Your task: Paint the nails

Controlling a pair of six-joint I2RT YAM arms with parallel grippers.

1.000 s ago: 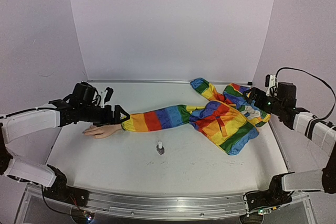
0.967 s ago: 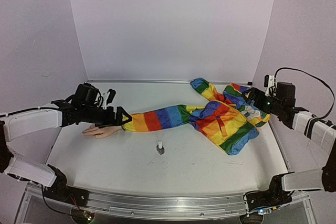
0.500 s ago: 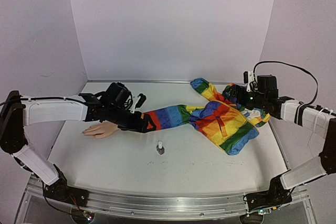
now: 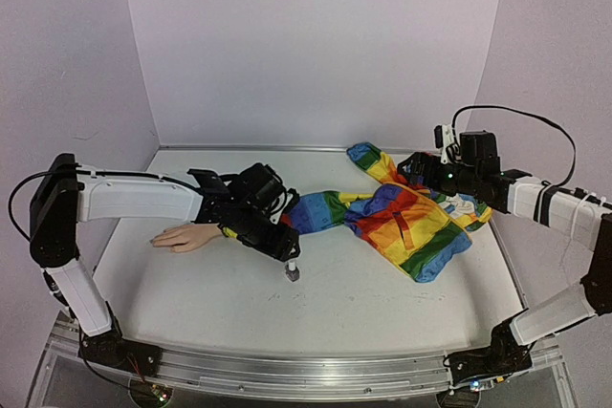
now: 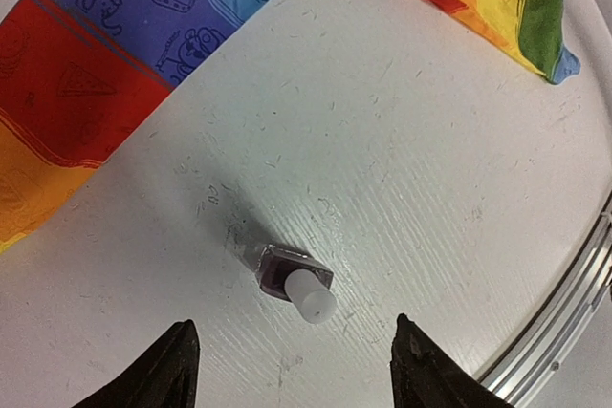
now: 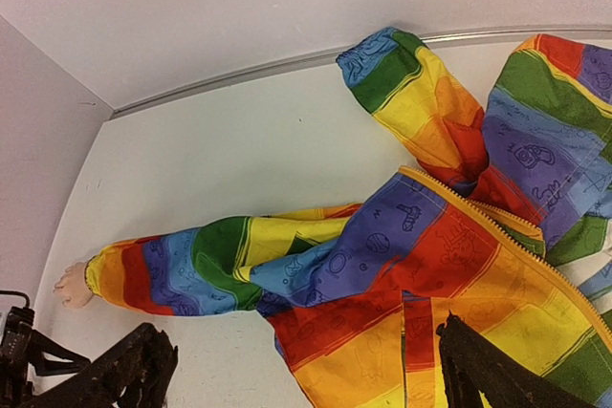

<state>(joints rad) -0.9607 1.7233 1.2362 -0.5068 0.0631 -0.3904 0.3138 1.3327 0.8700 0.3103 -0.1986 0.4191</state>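
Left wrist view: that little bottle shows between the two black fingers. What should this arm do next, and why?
Probably lower the left gripper straight down and close it on the polish bottle. The fingers are open, and the bottle stands upright on the table below and between them, not yet gripped. Painting likely cannot start until it is picked up.

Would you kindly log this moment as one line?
left gripper open over polish bottle | right gripper open above rainbow jacket | mannequin hand ungripped

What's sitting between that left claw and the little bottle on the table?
Nothing but bare, scratched white table. The left wrist view shows it: the open left claw has the bottle just ahead of it, with no other object in the gap.
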